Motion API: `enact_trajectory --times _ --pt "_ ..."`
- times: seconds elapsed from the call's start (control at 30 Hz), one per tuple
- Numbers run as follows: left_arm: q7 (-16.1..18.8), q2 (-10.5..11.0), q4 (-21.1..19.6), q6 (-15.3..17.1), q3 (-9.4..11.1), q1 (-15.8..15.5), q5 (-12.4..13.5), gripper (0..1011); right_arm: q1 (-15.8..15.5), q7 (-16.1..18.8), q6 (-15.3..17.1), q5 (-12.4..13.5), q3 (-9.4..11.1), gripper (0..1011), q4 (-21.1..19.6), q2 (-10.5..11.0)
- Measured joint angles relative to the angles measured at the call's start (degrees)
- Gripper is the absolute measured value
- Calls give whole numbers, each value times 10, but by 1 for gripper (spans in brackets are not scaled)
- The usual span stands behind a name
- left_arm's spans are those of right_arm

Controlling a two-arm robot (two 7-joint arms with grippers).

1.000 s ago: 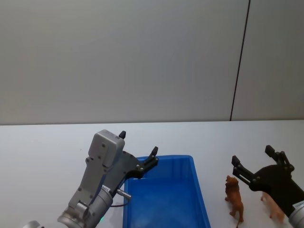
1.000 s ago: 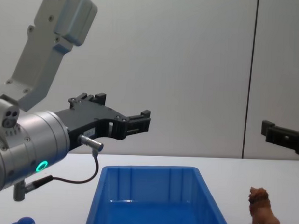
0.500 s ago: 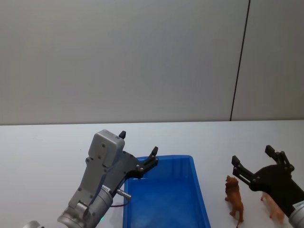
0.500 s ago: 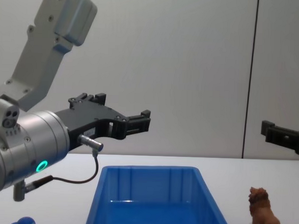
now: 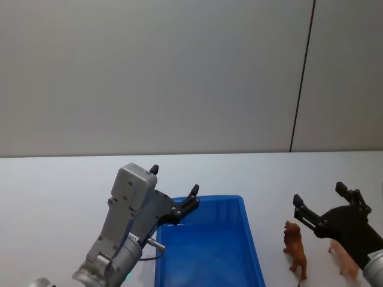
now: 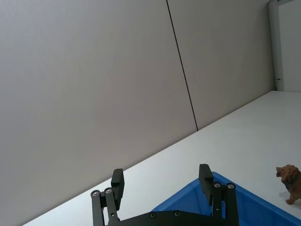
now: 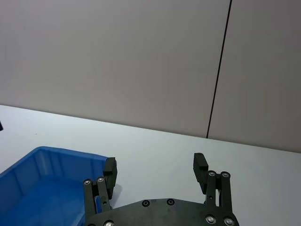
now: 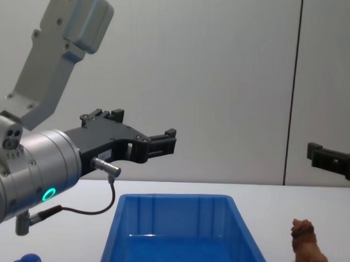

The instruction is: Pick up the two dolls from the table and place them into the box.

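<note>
The brown lion doll (image 5: 295, 247) stands on the white table (image 5: 60, 179) just right of the blue box (image 5: 252, 239). The pink pig doll (image 5: 345, 259) stands farther right, partly behind my right gripper (image 5: 319, 192), which hovers open above and between both dolls. My left gripper (image 5: 174, 180) hangs open over the box's far left corner, holding nothing. The chest view shows the lion (image 8: 309, 249) beside the box (image 8: 177, 234), with the left gripper (image 8: 166, 142) high above the box and the right gripper (image 8: 317, 154) at the right edge. The left wrist view catches the lion (image 6: 290, 181).
A dark vertical seam (image 5: 302, 78) runs down the grey wall behind the table. A small blue object (image 8: 27, 258) sits at the lower left in the chest view. Bare white tabletop stretches beyond and to the left of the box.
My right gripper has shifted very slightly to the right. The left arm, the dolls and the box have stayed where they were.
</note>
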Motion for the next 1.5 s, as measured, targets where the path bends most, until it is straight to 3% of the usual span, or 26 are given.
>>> enact_trajectory --times 0.47,0.87,1.5 --pt "0 0 0 0 0 0 0 1001 8 -34 58 -8 4 1001 5 -8" --pt "0 0 0 0 0 0 0 1001 -8 -71 108 1 11 1001 2 -7" --pt "0 0 0 0 0 0 0 1001 -24 -97 133 17 23 1001 26 -6"
